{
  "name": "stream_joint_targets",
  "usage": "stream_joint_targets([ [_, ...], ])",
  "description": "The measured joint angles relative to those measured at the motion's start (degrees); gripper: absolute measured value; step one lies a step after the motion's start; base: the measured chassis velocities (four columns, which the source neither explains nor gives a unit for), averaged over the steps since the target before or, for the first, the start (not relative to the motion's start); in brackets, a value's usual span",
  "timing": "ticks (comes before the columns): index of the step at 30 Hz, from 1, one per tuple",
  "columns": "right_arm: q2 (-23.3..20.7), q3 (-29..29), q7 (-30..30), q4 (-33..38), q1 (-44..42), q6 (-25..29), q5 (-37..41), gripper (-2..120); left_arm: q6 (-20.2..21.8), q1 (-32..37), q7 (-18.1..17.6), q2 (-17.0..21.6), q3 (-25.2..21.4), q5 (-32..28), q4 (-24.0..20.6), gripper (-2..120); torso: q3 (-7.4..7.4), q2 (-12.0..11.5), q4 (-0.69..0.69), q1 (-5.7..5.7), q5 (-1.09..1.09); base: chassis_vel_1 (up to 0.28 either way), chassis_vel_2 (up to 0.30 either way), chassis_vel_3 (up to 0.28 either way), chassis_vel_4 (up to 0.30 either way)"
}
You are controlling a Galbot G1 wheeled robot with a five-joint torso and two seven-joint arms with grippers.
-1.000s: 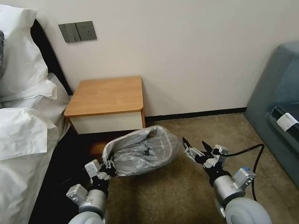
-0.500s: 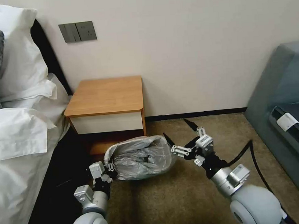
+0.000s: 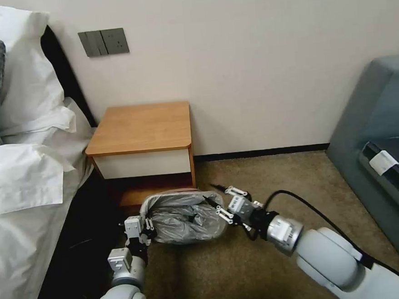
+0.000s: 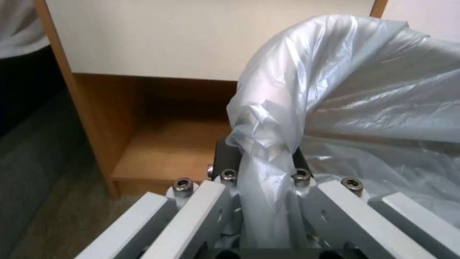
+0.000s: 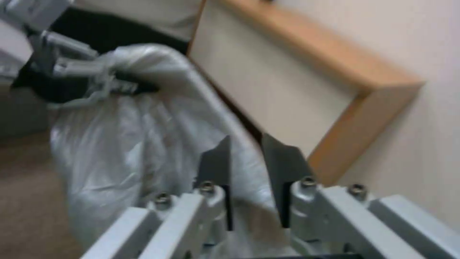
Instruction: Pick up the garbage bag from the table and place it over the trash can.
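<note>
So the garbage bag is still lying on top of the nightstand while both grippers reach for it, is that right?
Not quite. In the head view the garbage bag is held up off the floor in front of the nightstand, between both grippers. The left gripper is shut on its edge; the right gripper is at its other side.

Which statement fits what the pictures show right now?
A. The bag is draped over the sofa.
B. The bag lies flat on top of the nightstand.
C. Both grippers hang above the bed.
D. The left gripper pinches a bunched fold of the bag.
D: in the left wrist view a gathered fold of the bag is clamped in the left gripper, in front of the nightstand.
</note>
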Motion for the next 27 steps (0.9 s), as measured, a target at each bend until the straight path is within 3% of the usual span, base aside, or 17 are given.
stream_joint_targets([
  [4, -0.02, -6.12, 1.51, -2.37, 5.47, -5.13, 3.74, 0, 0.0, -0.32, 0.03, -0.15, 0.05, 0.32, -0.11, 4, 0.0, 0.0, -0.01, 0.0, -0.01, 0.0, 0.0, 0.0, 0.0],
  [11, 1.7, -17.05, 2.31, -8.89, 18.75, -10.57, 6.57, 0, 0.06, -0.95, 0.51, -0.26, 0.08, 1.24, -0.11, 4, 0.0, 0.0, 0.0, 0.0, -0.01, 0.0, 0.0, 0.0, 0.0],
  [15, 5.29, -24.9, 2.18, -13.88, 26.53, -13.8, 7.06, 0, 0.06, -1.29, 0.7, -0.5, 0.0, 1.9, 0.22, 4, 0.0, 0.0, 0.01, 0.0, -0.01, 0.0, 0.0, 0.0, 0.0],
  [27, 10.13, -35.75, 1.57, -25.21, 36.72, -15.31, 7.47, 0, -0.24, -1.0, 0.83, -0.81, 0.26, 4.92, -0.15, 4, 0.0, 0.0, -0.01, 0.0, -0.01, 0.0, 0.0, 0.0, 0.0],
])
